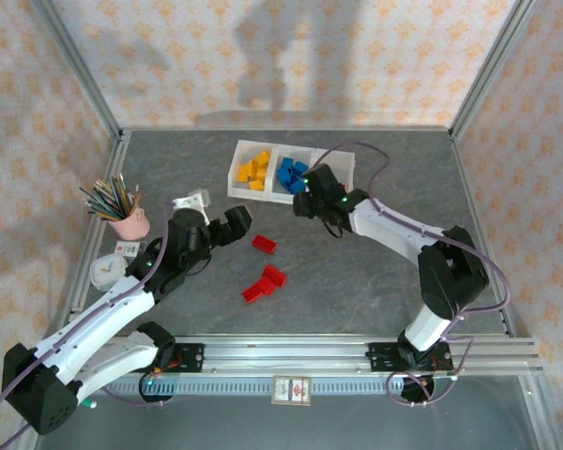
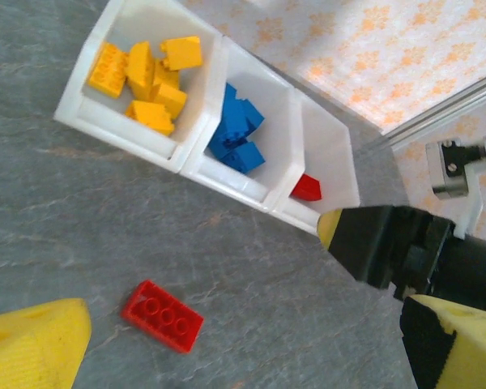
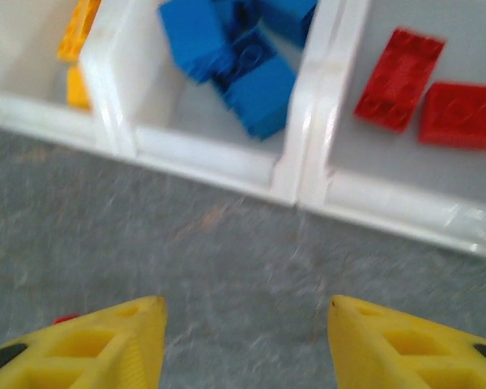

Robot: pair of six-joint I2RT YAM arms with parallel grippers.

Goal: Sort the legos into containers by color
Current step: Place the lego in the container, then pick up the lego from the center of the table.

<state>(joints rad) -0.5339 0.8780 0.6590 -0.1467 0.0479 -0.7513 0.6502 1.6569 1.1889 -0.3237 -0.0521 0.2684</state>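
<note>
The white three-compartment tray [image 1: 247,195] stands at the back of the table. It holds yellow-orange legos [image 1: 254,170] on the left, blue legos [image 1: 292,175] in the middle and two red legos [image 3: 398,69] on the right. Four red legos [image 1: 264,244] [image 1: 275,276] [image 1: 253,292] lie loose on the table. My right gripper [image 3: 247,312] hangs open and empty over bare table just in front of the tray [image 3: 308,174]. My left gripper [image 2: 243,356] is wide open and empty above a flat red lego [image 2: 162,315], which lies near its left finger [image 2: 32,344].
A pink cup of pencils [image 1: 129,221] stands at the left, with a small white round object [image 1: 105,272] and a card [image 1: 127,249] beside it. A white piece [image 1: 192,201] lies near the left wrist. The metal rail [image 1: 291,354] runs along the near edge.
</note>
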